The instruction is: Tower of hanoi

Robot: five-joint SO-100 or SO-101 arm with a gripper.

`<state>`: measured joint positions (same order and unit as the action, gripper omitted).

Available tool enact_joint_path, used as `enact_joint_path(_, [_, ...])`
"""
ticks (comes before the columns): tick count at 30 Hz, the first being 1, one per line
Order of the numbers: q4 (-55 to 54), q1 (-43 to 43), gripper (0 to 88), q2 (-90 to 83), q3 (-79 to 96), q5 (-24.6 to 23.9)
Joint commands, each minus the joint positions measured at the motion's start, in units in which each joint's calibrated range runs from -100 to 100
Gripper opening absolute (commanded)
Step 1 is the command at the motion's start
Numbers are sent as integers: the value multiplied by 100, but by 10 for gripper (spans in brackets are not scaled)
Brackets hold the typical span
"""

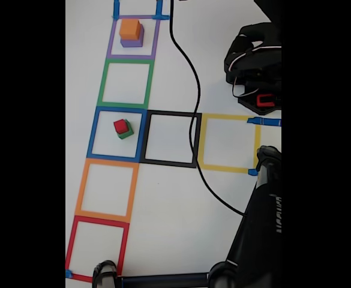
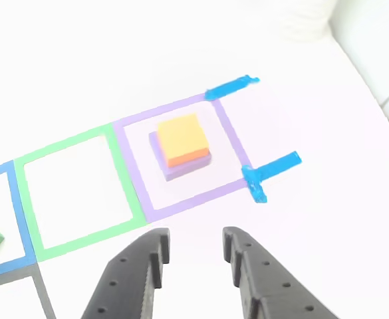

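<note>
My gripper is hovering with its two black fingers spread apart and holding nothing, just short of the purple square in the other view. Taking that purple square as landmark: it is lying on the white table at the far end of a column of taped squares in the fixed view. The green square is adjoining it, followed by the blue square, the orange square and the red square. A black cable is running down the table to the right of the landmark in the fixed view. Inside the purple square an orange block is sitting on a purple block. Two squares away, inside the blue one, a red block is resting on a green block.
</note>
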<state>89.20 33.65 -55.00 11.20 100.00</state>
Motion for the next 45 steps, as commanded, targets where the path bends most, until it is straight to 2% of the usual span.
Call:
enact_joint_path(1, [60,595,153,-204,207,0])
enact_joint_path(3, [-183,653,205,-188,498,0])
enact_joint_path(8, [-1519,605,248,-212,1698,0])
enact_joint_path(15, [-5147,844,358,482,3807,0])
enact_joint_path(19, [-6887,1046,379,1249,4362,0])
enact_joint_path(27, [-8572,1487,387,2000,4962,0])
enact_joint_path(34, [-10677,1257,407,2694,6080,0])
enact_joint_path(45, [-12815,1132,431,4204,6498,0])
